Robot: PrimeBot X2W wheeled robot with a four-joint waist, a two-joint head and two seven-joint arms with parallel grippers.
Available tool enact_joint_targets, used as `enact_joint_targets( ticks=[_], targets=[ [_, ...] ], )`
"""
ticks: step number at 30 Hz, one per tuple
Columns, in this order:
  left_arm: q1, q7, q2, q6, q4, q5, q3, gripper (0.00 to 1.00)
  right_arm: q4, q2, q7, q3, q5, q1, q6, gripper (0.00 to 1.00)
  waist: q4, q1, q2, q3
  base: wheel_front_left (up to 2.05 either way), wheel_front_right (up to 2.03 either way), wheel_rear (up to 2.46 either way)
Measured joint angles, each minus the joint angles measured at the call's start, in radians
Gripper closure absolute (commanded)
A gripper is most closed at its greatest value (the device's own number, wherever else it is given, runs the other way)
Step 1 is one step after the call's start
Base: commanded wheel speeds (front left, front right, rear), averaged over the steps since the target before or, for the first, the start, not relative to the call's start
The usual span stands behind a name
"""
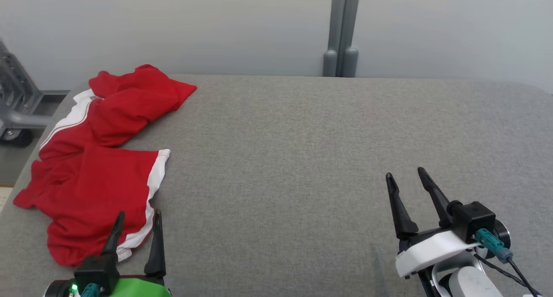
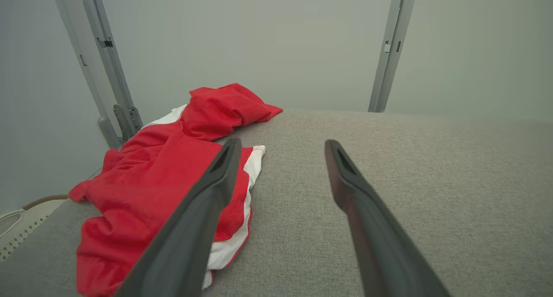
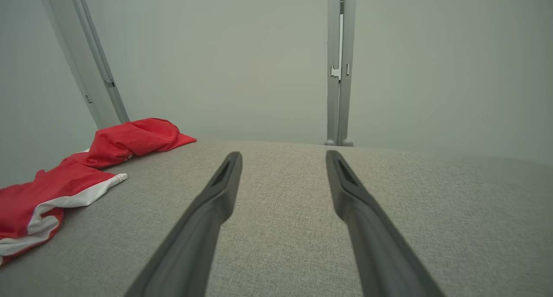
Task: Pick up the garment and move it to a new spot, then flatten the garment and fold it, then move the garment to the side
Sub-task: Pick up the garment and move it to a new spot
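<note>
Grey surface [image 1: 302, 158] beneath wide-apart fingers [image 1: 399, 206]

My left gripper [image 1: 139, 213] is cut off at its base by the head view's bottom edge, and its fingers cover part of the near white hem of the garment [image 1: 99, 176]. In my right wrist view, the garment's left part runs off the edge. The grey metal frame [image 1: 17, 117] at the far left is cut off too, and I cannot tell what it is.
</note>
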Motion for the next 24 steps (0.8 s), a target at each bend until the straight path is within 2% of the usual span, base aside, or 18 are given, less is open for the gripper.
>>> enact_joint_targets(
  ticks=[8, 19, 24],
  targets=[
    [0.001, 0.0, -0.001, 0.012, -0.012, 0.0, 0.032, 0.0, 0.008, 0.003, 0.0, 0.035, 0.0, -0.001, 0.03, 0.0, 0.099, 0.0, 0.0, -0.01, 0.0, 0.0, 0.0],
    [0.002, 0.0, -0.001, 0.007, 0.003, 0.0, 0.005, 0.0, 0.01, 0.007, 0.0, 0.017, 0.009, 0.0, 0.02, 0.0, 0.23, 0.0, 0.0, -0.027, 0.0, 0.0, 0.0],
    [0.004, 0.0, -0.001, 0.008, 0.003, -0.002, 0.031, 0.0, 0.012, 0.01, 0.0, 0.041, 0.009, 0.0, 0.021, 0.0, 0.283, 0.0, 0.0, -0.033, 0.0, 0.0, 0.0]
  ],
)
